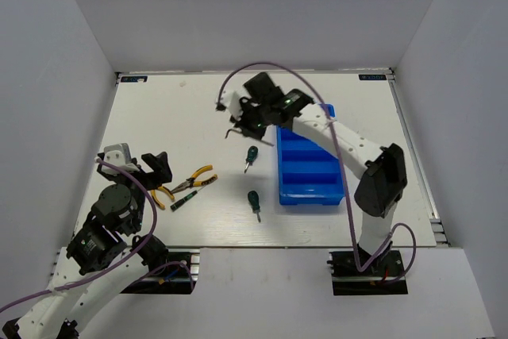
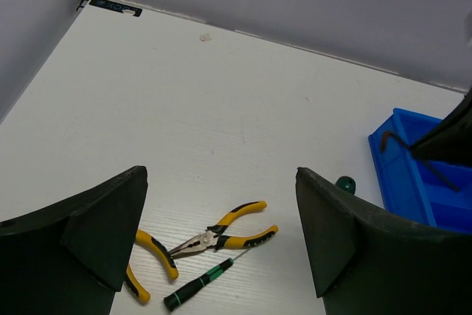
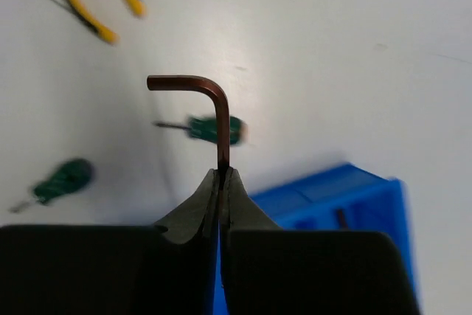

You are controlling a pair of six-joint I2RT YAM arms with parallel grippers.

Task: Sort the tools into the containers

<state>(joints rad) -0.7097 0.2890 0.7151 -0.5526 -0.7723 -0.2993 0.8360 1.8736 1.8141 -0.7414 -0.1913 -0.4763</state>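
My right gripper [image 1: 238, 122] is shut on a thin L-shaped hex key [image 3: 214, 101] and holds it above the table, just left of the blue tray's [image 1: 287, 194] far end. In the right wrist view the jaws [image 3: 223, 176] pinch the key's long leg, with the bend pointing away. Two green-handled screwdrivers [image 1: 251, 154] [image 1: 254, 200] lie left of the tray. Yellow-handled pliers [image 1: 196, 178] and a slim dark-green tool [image 1: 184, 198] lie near my left gripper [image 1: 155, 167], which is open and empty. In the left wrist view they sit between its fingers [image 2: 110, 219].
A second pair of yellow-handled pliers [image 2: 147, 256] lies partly under my left finger. A dark thin item [image 3: 341, 217] lies in one tray compartment, blurred. White walls close in the table at the back and both sides.
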